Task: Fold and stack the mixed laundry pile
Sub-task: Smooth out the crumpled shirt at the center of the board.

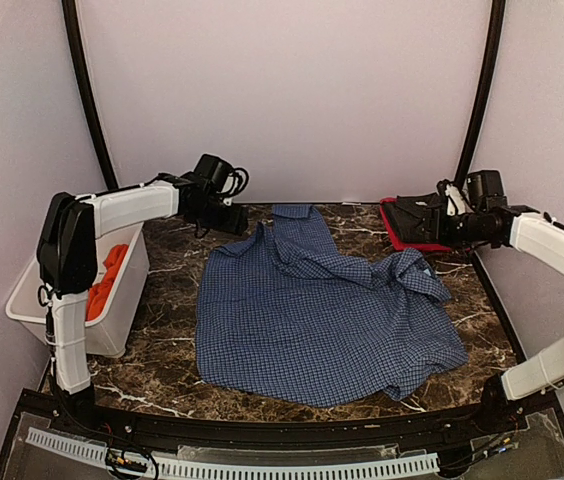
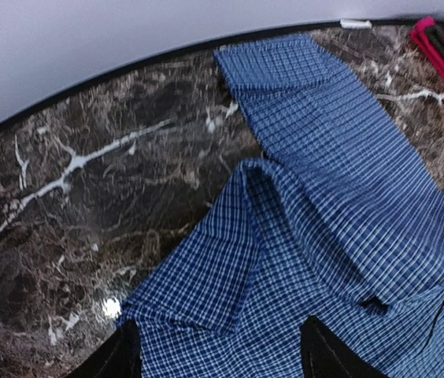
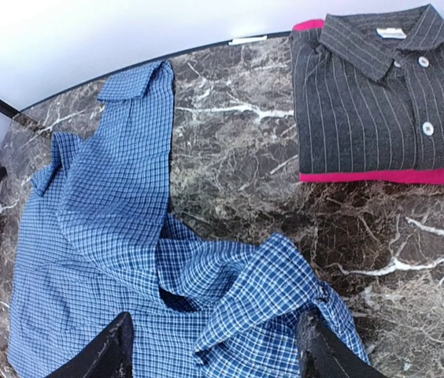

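You've a stack at two o'clock (striped shirt (image 3: 379, 87) over red garment (image 3: 379, 176)). Checked shirt (image 1: 312, 320), orange cloth (image 1: 110, 270) remain; left gripper (image 2: 226, 354), right gripper (image 3: 214, 354) gape empty.

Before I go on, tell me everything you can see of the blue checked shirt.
The blue checked shirt looks like thin woven cloth in small blue-and-white checks. It lies spread out but wrinkled, not yet folded, on the middle of the marble table. One long sleeve reaches flat toward the far edge; the other sleeve is bunched at its right side. Neither gripper holds it: the left gripper and right gripper are open over it.
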`<action>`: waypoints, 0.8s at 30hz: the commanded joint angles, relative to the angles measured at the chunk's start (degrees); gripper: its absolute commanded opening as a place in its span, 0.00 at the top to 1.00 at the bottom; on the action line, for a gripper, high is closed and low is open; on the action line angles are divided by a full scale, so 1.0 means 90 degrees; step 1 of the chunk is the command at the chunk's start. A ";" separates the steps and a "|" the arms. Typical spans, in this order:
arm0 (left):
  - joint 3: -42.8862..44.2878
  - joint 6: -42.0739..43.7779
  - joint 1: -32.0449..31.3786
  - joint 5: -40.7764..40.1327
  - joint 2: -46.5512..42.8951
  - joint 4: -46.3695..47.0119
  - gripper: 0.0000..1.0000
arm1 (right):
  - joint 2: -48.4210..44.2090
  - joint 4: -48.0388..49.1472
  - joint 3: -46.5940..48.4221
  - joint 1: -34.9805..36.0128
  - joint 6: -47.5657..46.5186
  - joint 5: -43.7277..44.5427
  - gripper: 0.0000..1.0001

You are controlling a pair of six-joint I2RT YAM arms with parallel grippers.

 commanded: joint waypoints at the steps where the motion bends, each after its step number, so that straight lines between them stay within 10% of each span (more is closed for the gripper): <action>1: -0.0327 0.0331 -0.0112 0.0063 -0.0063 -0.0002 0.32 | 0.0370 -0.0124 0.0636 0.0177 -0.0193 -0.0086 0.32; 24: -0.0270 0.0392 -0.0220 0.0074 0.0771 0.0082 0.31 | 0.4235 -0.0824 0.3270 0.1770 -0.0623 -0.0452 0.46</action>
